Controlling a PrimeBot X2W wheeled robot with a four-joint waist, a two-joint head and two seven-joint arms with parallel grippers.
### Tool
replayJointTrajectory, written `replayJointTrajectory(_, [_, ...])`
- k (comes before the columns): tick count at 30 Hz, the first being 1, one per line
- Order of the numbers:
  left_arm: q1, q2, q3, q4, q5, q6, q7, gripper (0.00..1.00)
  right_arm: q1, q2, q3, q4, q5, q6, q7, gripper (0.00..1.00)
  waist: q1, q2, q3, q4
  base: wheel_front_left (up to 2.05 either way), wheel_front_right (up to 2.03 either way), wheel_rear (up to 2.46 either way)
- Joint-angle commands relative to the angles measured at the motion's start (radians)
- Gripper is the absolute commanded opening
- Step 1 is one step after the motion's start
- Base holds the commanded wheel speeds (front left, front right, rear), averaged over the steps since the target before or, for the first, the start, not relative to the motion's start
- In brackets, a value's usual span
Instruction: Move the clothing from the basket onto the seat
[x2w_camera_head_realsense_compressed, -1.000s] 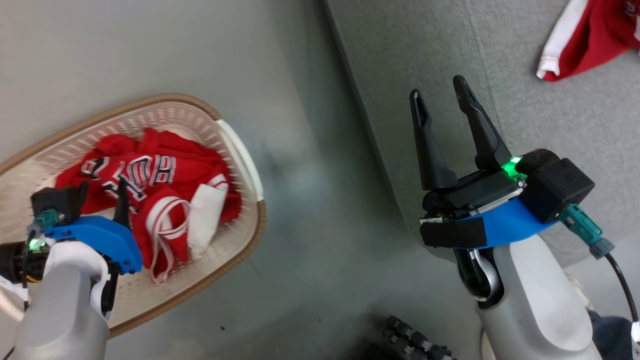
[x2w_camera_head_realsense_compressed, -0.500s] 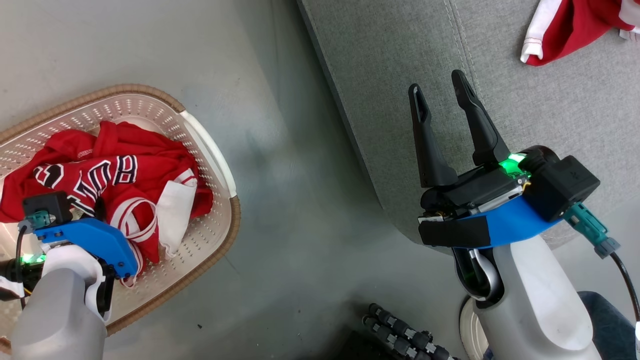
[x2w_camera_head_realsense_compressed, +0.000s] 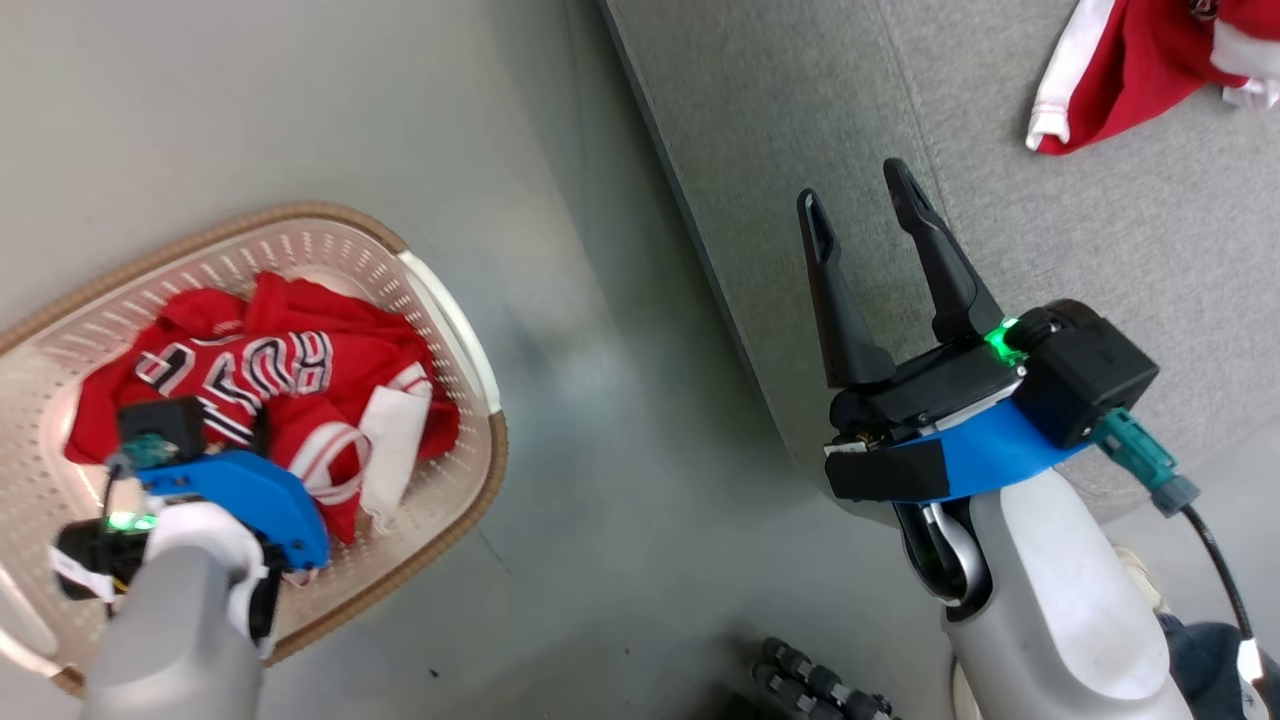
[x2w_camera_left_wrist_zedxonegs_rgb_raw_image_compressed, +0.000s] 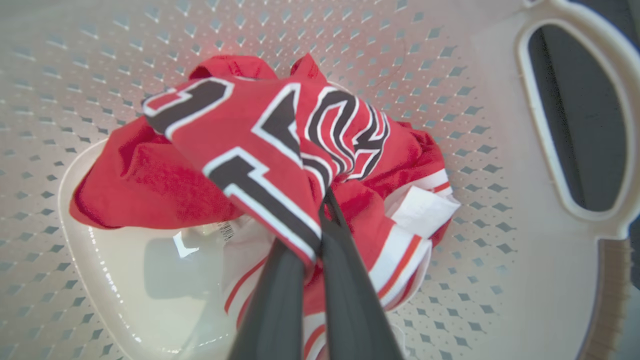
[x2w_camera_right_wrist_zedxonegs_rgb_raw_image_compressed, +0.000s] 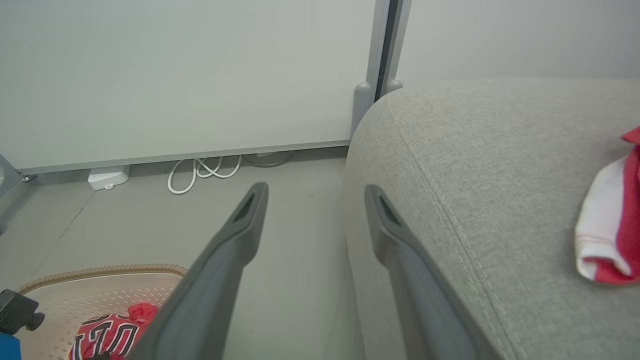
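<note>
Head view, left: basket (x2w_camera_head_realsense_compressed: 330, 245) stands on the grey floor (x2w_camera_head_realsense_compressed: 600, 450); cream perforated wall, brown rim, white handle on the side toward the seat. Jersey (x2w_camera_head_realsense_compressed: 290, 370), red with black-and-white lettering and white-banded trim, lies bunched inside the basket. Left gripper (x2w_camera_left_wrist_zedxonegs_rgb_raw_image_compressed: 322, 210) reaches down into the basket. In the left wrist view its fingers (x2w_camera_left_wrist_zedxonegs_rgb_raw_image_compressed: 350, 280) are pressed together, pinching a fold of the jersey at the lettering, with cloth draped over one finger. The rest of the jersey rests on the basket bottom, part of which shows bare and glossy beside it. Centre: bare floor between basket and seat. Right gripper (x2w_camera_head_realsense_compressed: 852, 185) is held at the near edge of the seat (x2w_camera_head_realsense_compressed: 1100, 250), fingers spread wide, nothing between them. Seat: grey fabric, rounded edge, stitched seam, well apart from the basket. Far right: second red garment (x2w_camera_head_realsense_compressed: 1120, 70) with a white cuff lies on the seat cushion, apart from the right gripper. Right wrist view: coiled white cable (x2w_camera_right_wrist_zedxonegs_rgb_raw_image_compressed: 200, 172) on the floor at the wall base.
</note>
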Motion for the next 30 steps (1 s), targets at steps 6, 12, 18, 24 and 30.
replayJointTrajectory(6, [-0.013, -0.092, -0.063, 0.053, 0.014, -0.041, -0.068, 0.0, 0.028, 0.0, -0.034, 0.085, -0.1, -0.001, -0.001, 1.0, -0.0001, -0.0001, -0.216, 0.11, 0.0, 0.0, 0.0])
replayJointTrajectory(12, [0.023, -0.136, -0.154, 0.099, -0.003, -0.076, -0.088, 0.0, 0.109, 0.0, -0.076, 0.152, -0.182, 0.0, 0.024, 1.0, -0.0001, -0.0001, -0.421, 0.212, 0.0, 0.0, 0.0])
replayJointTrajectory(18, [0.076, -0.146, -0.383, -0.014, -0.151, -0.083, -0.055, 0.0, 0.194, -0.008, -0.092, 0.155, -0.212, 0.0, 0.079, 1.0, -0.0001, -0.0001, -0.606, 0.281, 0.0, 0.0, 0.0])
replayJointTrajectory(24, [0.071, -0.146, -0.564, -0.108, -0.263, -0.084, -0.048, 0.0, 0.284, -0.006, -0.117, 0.123, -0.205, 0.0, 0.123, 1.0, -0.0001, -0.0001, -0.731, 0.349, 0.0, 0.0, 0.0])
replayJointTrajectory(30, [0.0, -0.145, -0.675, -0.173, -0.335, -0.084, -0.06, 0.0, 0.349, -0.005, -0.122, 0.084, -0.202, 0.0, 0.161, 1.0, -0.0001, -0.0001, -0.796, 0.405, 0.0, 0.0, 0.0])
